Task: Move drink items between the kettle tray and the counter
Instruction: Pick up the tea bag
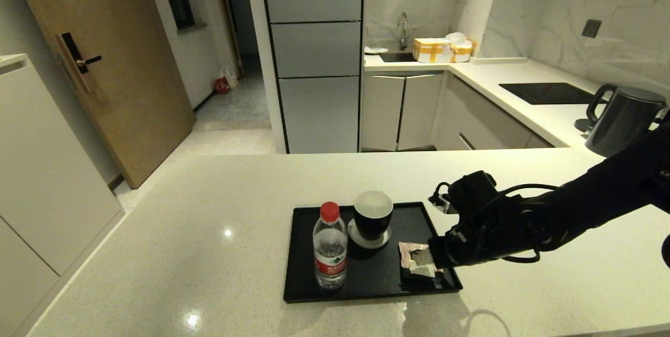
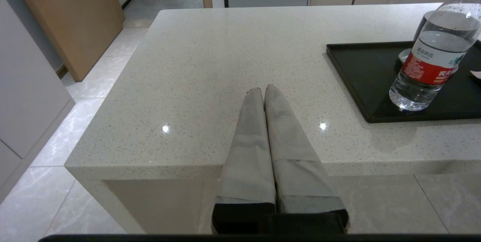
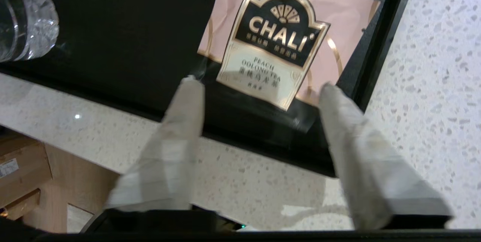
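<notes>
The black kettle tray [image 1: 309, 284] lies on the pale counter [image 1: 209, 232] in front of me. On its left part stands the water bottle [image 1: 330, 247] [image 2: 432, 46] with red cap and label. The pink tea sachet [image 1: 416, 259] [image 3: 285, 43] lies flat in the tray's right front corner. My right gripper [image 3: 259, 84] hovers over the sachet's near edge, open, one fingertip on each side of it, nothing held. My left gripper [image 2: 263, 89] is shut and empty, low over the counter's near edge, left of the tray [image 2: 360, 84].
A black cup [image 1: 372, 215] on a grey coaster stands mid-tray behind the bottle. A dark kettle [image 1: 623, 120] and a black cooktop panel [image 1: 547, 92] sit on the far right worktop. The counter [image 3: 432, 84] borders the tray's right rim.
</notes>
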Controlling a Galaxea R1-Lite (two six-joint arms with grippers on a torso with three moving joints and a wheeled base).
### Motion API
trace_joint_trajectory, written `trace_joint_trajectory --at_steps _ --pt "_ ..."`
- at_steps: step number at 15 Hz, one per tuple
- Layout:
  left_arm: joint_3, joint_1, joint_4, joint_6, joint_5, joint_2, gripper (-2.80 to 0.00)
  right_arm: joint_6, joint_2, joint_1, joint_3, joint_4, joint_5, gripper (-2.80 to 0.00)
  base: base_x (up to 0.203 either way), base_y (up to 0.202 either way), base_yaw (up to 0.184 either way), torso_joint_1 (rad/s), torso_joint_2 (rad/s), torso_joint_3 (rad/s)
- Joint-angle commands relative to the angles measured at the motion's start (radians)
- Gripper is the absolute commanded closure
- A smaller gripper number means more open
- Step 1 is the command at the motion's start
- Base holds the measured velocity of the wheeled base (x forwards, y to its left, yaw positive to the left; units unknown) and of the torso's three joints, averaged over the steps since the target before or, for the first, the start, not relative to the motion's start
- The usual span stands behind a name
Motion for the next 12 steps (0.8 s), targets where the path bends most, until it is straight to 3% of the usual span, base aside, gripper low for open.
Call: trace_joint_trajectory --at_steps 1,4,7,12 --pt "0.002 0.000 0.000 0.000 0.001 -0.002 0.00 0.000 0.024 0.000 -0.012 -0.001 -0.022 -2.80 0.000 0.000 0.000 0.000 0.00 0.000" --pt "0.001 0.000 0.000 0.000 0.001 -0.002 0.00 -0.014 0.048 0.002 -0.020 -0.001 -0.033 -2.80 0.000 0.000 0.000 0.000 0.00 0.000" --pt "0.002 0.000 0.000 0.000 0.001 -0.002 0.00 -0.024 0.080 0.004 -0.041 -0.031 -0.129 -2.80 0.000 0.000 0.000 0.000 0.00 0.000" --pt "0.001 0.000 0.000 0.000 0.001 -0.002 0.00 -0.064 0.062 0.016 -0.083 0.026 -0.184 -2.80 0.000 0.000 0.000 0.000 0.00 0.000"
